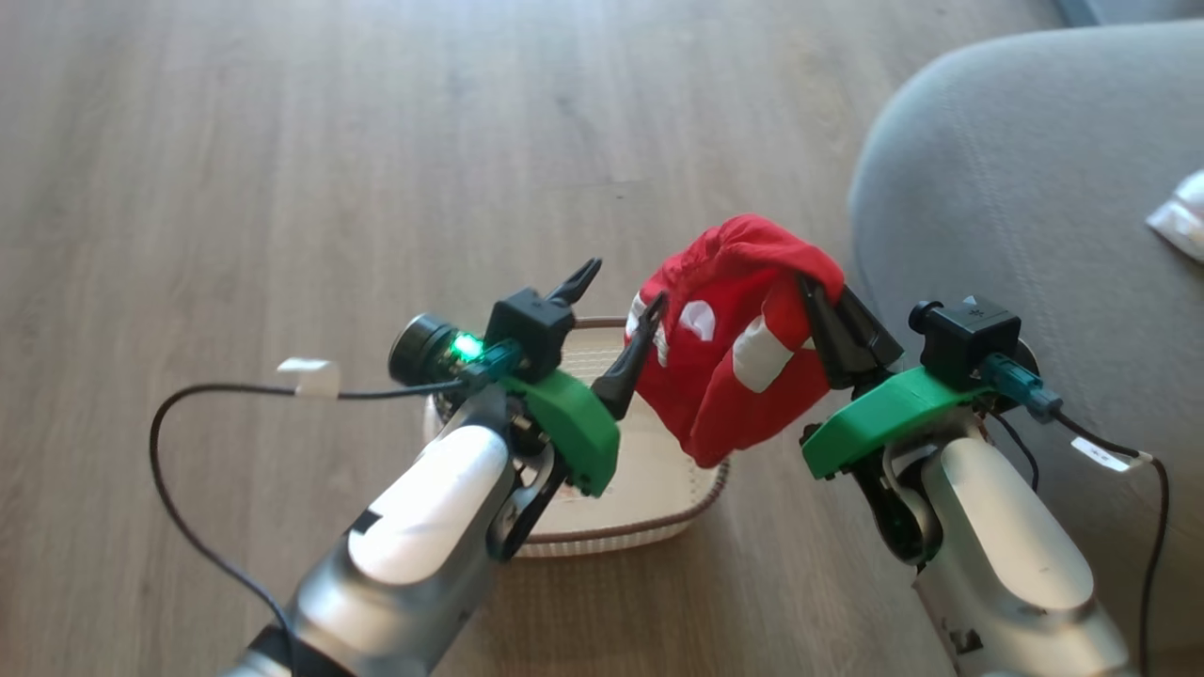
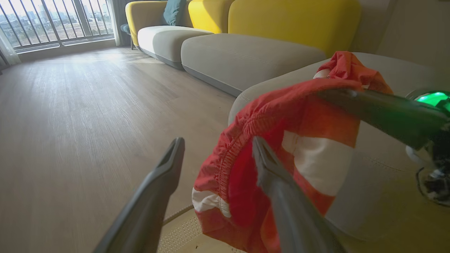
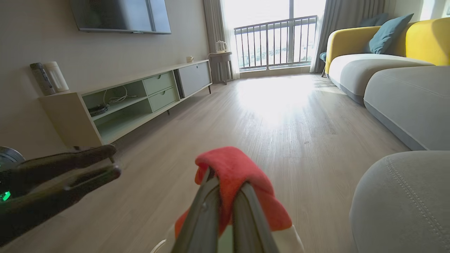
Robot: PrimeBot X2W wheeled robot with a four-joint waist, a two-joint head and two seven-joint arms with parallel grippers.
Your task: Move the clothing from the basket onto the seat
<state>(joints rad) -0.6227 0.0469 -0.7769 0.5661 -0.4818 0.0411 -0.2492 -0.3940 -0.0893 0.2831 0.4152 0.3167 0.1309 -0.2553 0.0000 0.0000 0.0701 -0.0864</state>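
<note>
Low in the frame, the left end effector (image 1: 621, 290) is wide open and holds nothing; one finger is just beside the red cloth. The right end effector (image 1: 826, 293) is pinched tight on the clothing (image 1: 734, 376), which hangs mid-frame above the basket (image 1: 658, 531). I think the carry comes next: swing right, up over the round edge of the seat (image 1: 1016, 188), then let go. The floor (image 1: 282, 141) at upper left gives lots of room
</note>
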